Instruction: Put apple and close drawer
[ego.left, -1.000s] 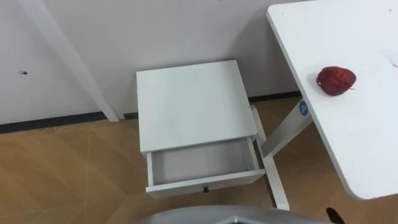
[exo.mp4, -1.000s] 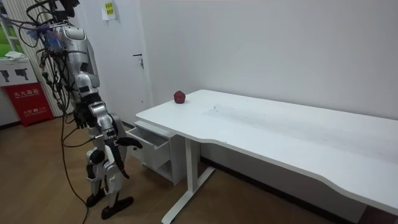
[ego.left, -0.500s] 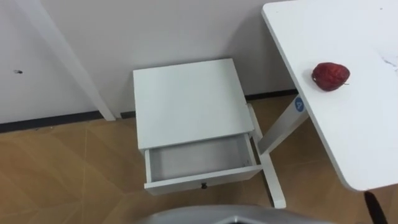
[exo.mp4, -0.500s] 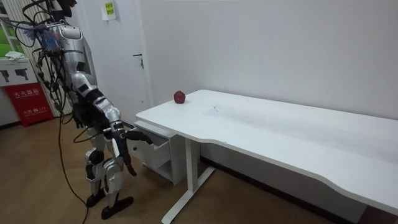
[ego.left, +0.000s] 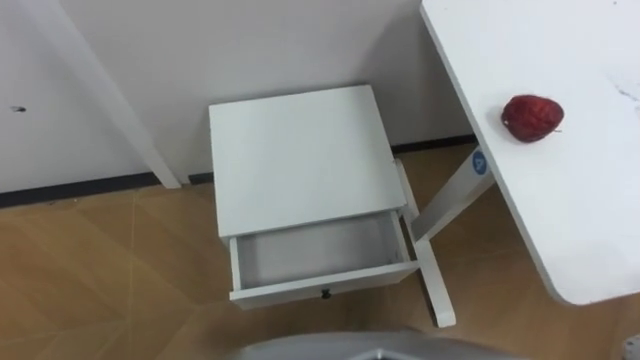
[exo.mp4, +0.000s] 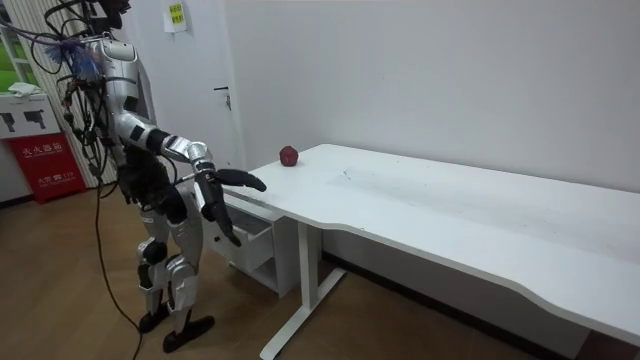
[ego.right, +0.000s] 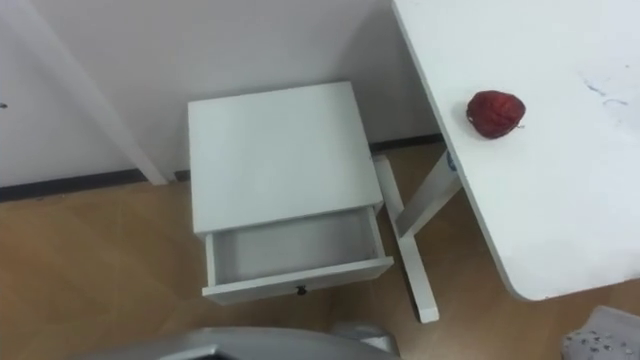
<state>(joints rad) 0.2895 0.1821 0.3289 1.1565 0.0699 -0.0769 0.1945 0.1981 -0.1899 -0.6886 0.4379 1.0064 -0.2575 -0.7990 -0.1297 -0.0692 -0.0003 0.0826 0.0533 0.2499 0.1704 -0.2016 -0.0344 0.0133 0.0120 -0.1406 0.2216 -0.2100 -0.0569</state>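
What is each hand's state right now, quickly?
Left hand: open, holding nothing.
Right hand: open, stretched forward, holding nothing.

place: office-like room | signs: long white worktop; white drawer cabinet beside it; bare white walls; wood floor; white door; red box on floor

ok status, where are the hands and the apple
Right hand open, held out toward the desk; left hand open, lower. Apple on the desk, untouched. Drawer open, nothing in the way.
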